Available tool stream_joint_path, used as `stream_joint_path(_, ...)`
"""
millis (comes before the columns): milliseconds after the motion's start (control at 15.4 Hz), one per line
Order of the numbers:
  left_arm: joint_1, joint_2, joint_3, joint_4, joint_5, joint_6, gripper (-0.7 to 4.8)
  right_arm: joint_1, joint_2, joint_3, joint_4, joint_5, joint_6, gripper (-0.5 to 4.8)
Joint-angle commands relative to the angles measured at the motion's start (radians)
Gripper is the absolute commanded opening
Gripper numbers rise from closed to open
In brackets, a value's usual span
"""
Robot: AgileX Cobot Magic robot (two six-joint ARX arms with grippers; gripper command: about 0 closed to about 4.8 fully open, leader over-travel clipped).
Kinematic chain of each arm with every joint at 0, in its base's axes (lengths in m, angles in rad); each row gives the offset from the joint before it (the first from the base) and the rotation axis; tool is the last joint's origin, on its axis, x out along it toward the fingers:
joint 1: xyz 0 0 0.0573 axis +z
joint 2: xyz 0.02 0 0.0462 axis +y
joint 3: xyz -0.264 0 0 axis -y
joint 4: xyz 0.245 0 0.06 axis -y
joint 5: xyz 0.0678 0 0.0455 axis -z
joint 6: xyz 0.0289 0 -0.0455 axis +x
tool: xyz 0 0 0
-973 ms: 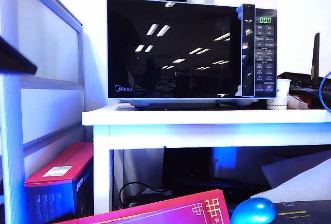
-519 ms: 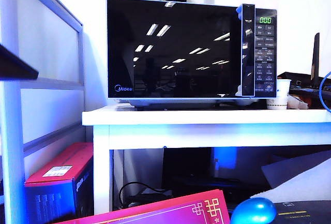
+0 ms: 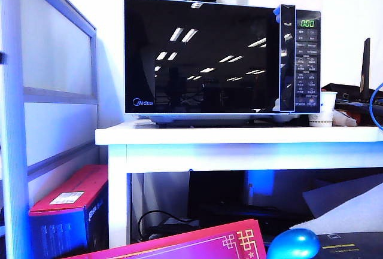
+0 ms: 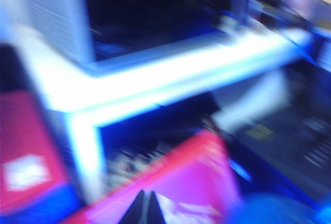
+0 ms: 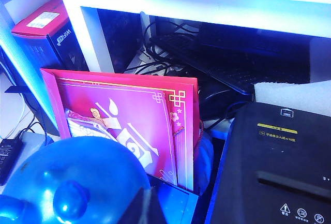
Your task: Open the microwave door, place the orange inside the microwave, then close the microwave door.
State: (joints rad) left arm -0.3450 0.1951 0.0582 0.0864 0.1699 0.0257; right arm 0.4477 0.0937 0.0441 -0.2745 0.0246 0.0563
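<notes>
In the exterior view a white frame with frosted panels (image 3: 57, 85) stands at the far left. Low beside it sits a red and blue box (image 3: 69, 214) with a white label too small to read; the right wrist view shows "WiFi" printed on its dark side.

The white table (image 3: 239, 142) carries the microwave (image 3: 221, 55). The door (image 3: 200, 55) is shut, flush with the front, and its glossy black glass mirrors ceiling lights. "Midea" is printed in the door's lower left corner (image 3: 142, 102). The handle (image 3: 288, 58) stands upright between the glass and the button panel (image 3: 307, 67), whose green digits (image 3: 307, 24) read "0:00". The button captions cannot be read. A white paper cup (image 3: 326, 109) stands on the table just right of the microwave.

Below, a magenta folder (image 3: 197, 244) with gold line ornament leans in the foreground; in the right wrist view it shows a drawn pattern but no legible words. Right of it lies a glossy blue egg-shaped thing (image 3: 293, 244), then a black machine (image 5: 274, 167) with a yellow warning label (image 5: 277, 131) and small warning icons, the text too fine to read.

The orange appears in no view.

The left tool (image 4: 145, 208), in a heavily blurred wrist view, has its dark fingers pressed together above the folder. The right tool (image 5: 145, 208) shows only as a dark tip beside the blue thing, pressed together, pinching nothing visible.
</notes>
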Motion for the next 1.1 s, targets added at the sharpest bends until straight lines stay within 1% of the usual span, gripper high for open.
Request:
stream_joint_path(65,0.134,-0.110,-0.052,-0.028,-0.003,0.000,-0.03,0.000,0.000,-0.005,0.000,0.000,0.003,-0.01)
stream_joint_path(195,0.197,-0.187,-0.051,-0.122,-0.016,0.000,-0.03,0.000,0.000,-0.005,0.000,0.000,0.003,-0.01)
stream_joint_path(324,0.232,-0.195,-0.051,-0.138,-0.016,0.000,-0.02,0.000,-0.001,-0.005,0.001,-0.001,0.003,-0.01)
stream_joint_path(843,0.234,-0.195,-0.051,-0.138,-0.016,0.000,-0.02,-0.001,-0.012,-0.006,0.000,0.000,0.003,-0.01)
stream_joint_path(973,0.234,-0.195,-0.051,-0.138,-0.016,0.000,-0.02,-0.008,-0.092,-0.005,0.020,0.000,0.003,-0.01)
stream_joint_path(1103,0.234,-0.195,-0.051,-0.139,-0.016,0.000,-0.02,-0.021,-0.092,-0.006,0.018,0.001,0.003,-0.01)
